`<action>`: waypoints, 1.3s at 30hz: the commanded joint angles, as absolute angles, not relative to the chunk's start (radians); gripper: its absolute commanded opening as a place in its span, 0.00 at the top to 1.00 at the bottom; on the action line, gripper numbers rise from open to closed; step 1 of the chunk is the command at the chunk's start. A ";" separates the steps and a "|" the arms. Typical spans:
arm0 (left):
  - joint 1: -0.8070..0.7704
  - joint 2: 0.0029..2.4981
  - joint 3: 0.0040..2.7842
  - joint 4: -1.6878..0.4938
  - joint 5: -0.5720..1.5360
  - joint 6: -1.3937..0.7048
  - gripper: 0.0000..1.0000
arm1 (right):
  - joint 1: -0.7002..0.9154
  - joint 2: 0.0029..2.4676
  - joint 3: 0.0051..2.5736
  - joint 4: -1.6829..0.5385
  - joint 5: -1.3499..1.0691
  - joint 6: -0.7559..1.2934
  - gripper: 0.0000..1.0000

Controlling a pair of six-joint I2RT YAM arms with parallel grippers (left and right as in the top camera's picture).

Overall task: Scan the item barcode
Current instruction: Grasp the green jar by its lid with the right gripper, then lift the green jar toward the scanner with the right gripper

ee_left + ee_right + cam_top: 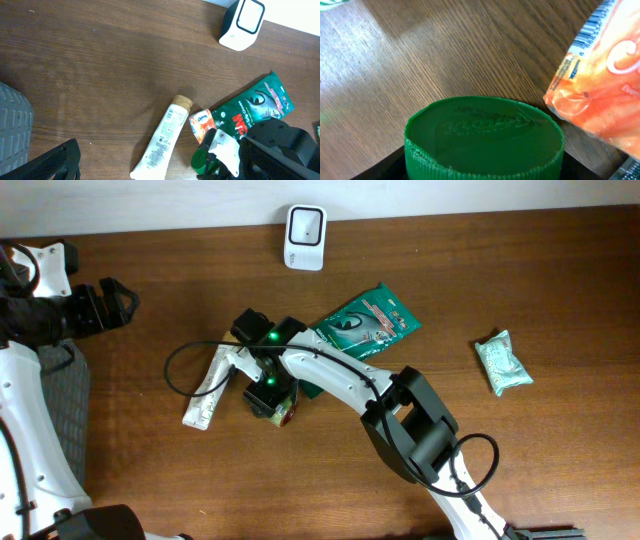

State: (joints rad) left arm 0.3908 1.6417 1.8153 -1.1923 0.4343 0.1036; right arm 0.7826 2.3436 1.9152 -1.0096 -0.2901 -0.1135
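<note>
View from overhead: found white barcode scanner [304, 237] upright at the far edge of the table [150, 260]. Noted green pouch [365, 325] flat just in front of the scanner and slightly right; mint tissue pack [502, 362] well to the scanner's right; white tube [212, 387] in front of the scanner and to its left. Located right gripper [268, 392] in front of the scanner, between tube and pouch, its load partly hidden under the wrist, orange tissue packet [285, 416] just beside. Located left gripper [118, 298] well to the scanner's left, jaws apart, nothing between them.

View from left wrist: noted green cap [199, 157] under the right gripper, in front of the scanner [242, 22], near the orange tissue packet [202, 124]. Saw both left fingers [55, 162], one near a grey mesh basket [12, 125].

View from right wrist: found green cap [485, 135], ribbed, over the wood between dark finger edges. Jaws apart on either side of it; cannot tell whether pressing. Noted orange tissue packet [600, 85] just beside the cap, barcode [585, 35] along its upper edge.
</note>
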 commanded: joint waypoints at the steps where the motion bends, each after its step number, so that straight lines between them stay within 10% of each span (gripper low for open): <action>1: 0.391 1.628 1.834 -1.190 0.448 0.091 0.01 | 0.773 2.354 1.972 -1.035 -0.308 -0.115 0.50; 16: 0.391 1.628 1.834 -1.190 0.448 0.091 0.01 | 0.613 2.297 2.429 -1.106 -0.299 -0.117 0.59; 31: 0.391 1.628 1.834 -1.190 0.448 0.091 0.01 | 0.601 2.410 1.992 -0.021 -0.194 -0.181 0.54; 39: 0.391 1.628 1.834 -1.191 0.448 0.091 0.01 | 0.598 2.496 1.975 0.002 -0.194 -0.236 0.55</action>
State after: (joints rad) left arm 0.3908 1.6417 1.8156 -1.1904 0.4347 0.1036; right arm 0.6037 2.4973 1.9652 -0.0139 -0.1989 -0.2199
